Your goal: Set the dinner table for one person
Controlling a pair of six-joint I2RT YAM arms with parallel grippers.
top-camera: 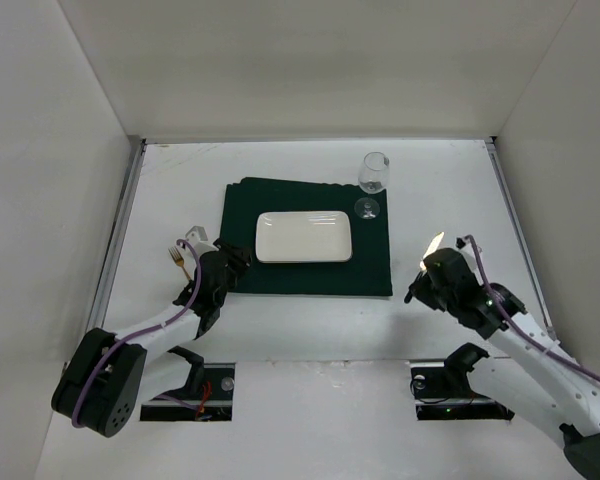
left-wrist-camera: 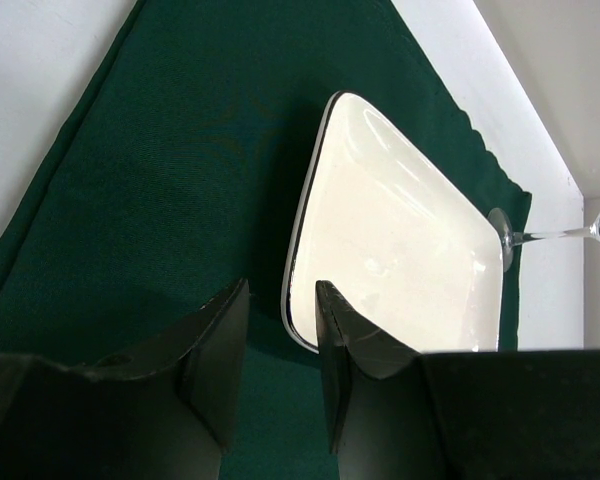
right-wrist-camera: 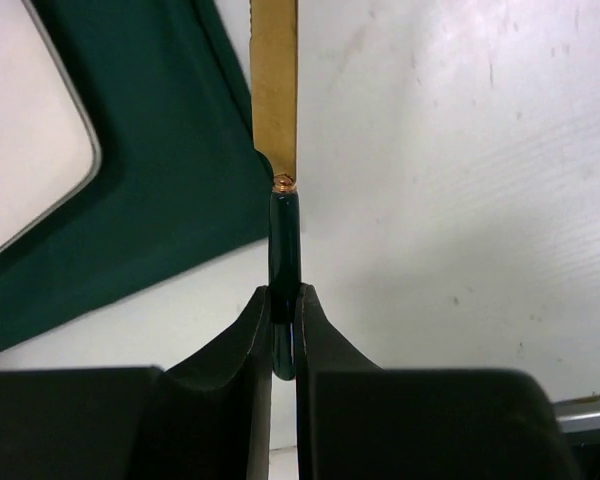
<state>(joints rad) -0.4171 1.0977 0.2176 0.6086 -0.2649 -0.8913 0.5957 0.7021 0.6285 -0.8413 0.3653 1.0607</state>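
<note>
The dinner table is a white top with a dark green placemat in the middle. A white rectangular plate lies on the mat. My right gripper is right of the mat, shut on a knife. In the right wrist view the fingers pinch its dark handle, and the gold blade points away beside the mat's edge. My left gripper hangs open and empty over the mat's left edge. Its view shows the plate just beyond the gripper.
A wine glass stands at the mat's far right corner; it also shows in the left wrist view. A gold fork lies on the table left of the mat, beside my left arm. Metal rails run along the table's sides.
</note>
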